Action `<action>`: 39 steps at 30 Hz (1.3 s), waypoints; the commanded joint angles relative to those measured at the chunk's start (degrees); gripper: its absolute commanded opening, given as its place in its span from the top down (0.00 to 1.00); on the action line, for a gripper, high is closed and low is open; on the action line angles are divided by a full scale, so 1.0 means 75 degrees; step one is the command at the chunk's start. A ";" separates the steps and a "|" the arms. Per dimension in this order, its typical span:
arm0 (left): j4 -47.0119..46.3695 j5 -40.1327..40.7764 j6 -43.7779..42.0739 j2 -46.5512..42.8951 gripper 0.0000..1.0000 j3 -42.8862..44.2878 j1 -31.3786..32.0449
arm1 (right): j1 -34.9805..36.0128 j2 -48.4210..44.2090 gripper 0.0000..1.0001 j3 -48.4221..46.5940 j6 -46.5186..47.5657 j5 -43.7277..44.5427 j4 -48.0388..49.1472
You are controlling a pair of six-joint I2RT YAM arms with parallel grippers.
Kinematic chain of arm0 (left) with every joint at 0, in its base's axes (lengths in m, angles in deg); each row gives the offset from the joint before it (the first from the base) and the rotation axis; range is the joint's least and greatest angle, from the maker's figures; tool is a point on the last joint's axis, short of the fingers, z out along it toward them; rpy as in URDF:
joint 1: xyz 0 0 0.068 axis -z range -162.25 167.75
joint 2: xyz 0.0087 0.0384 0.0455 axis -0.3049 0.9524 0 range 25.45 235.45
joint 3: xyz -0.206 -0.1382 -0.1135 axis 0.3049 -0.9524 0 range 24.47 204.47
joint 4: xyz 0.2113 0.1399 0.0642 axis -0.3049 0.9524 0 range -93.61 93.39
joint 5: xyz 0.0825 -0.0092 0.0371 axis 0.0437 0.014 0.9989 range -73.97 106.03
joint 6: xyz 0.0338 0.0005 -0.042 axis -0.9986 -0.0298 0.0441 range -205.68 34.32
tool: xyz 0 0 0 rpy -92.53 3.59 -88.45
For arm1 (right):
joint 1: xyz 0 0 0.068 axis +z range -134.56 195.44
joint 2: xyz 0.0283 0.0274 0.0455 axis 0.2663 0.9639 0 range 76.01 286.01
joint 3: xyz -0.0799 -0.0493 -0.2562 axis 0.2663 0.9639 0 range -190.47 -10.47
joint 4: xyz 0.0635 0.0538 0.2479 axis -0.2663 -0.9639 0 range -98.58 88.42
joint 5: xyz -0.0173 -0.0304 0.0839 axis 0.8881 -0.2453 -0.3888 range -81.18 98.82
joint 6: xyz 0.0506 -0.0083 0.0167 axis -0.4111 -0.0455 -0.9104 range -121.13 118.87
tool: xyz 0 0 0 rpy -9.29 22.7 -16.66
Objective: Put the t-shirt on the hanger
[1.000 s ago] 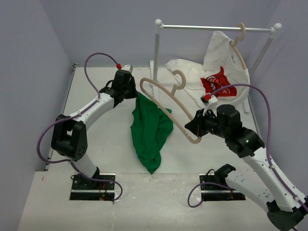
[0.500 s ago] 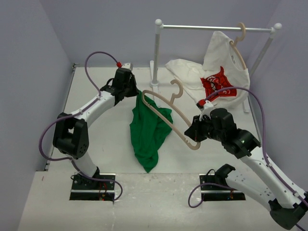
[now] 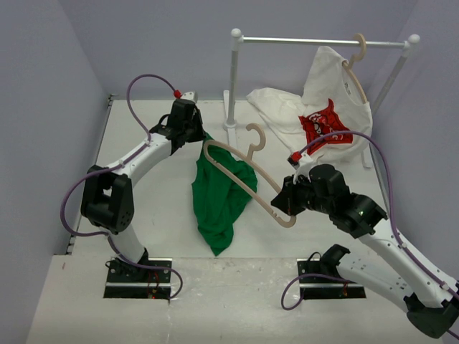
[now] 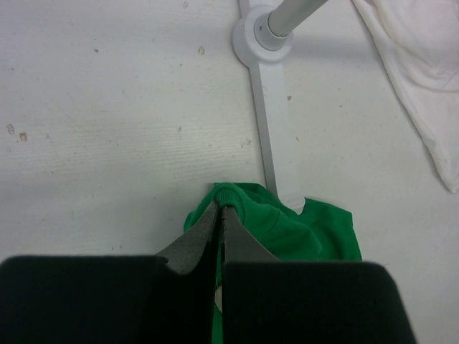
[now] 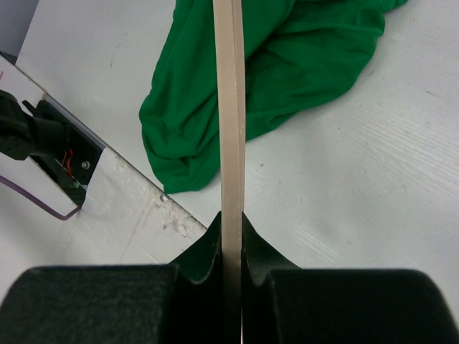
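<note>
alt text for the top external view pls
The left gripper pinches a green t-shirt up by its top edge, while the right gripper holds one end of a pale wooden hanger reaching toward it. Behind, a white shirt hangs on a rack.

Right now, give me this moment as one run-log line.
left jaws: shut on t-shirt edge, shirt hanging | right jaws: shut on hanger end | hanger's far end at shirt's top | shirt on hanger: not yet

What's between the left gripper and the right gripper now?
Top view: the hanger, held by the right gripper, spans the gap, crossing the t-shirt pinched by the left gripper.
</note>
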 commanded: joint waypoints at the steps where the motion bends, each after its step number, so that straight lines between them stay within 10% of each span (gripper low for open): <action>1: -0.0116 0.0160 -0.0335 0.0000 1.00 0.0370 -0.0097 | 0.0093 -0.0234 1.00 -0.0190 -0.0128 0.0150 0.0271; 30: 0.0013 0.0174 -0.0522 -0.0621 1.00 -0.0052 -0.0086 | 0.0198 0.0795 1.00 -0.0927 0.0046 0.1909 -0.0150; 39: 0.0026 -0.0251 -0.0608 -0.0969 1.00 0.0008 -0.0085 | 0.0403 0.1670 1.00 -0.1211 0.0223 0.0540 0.0970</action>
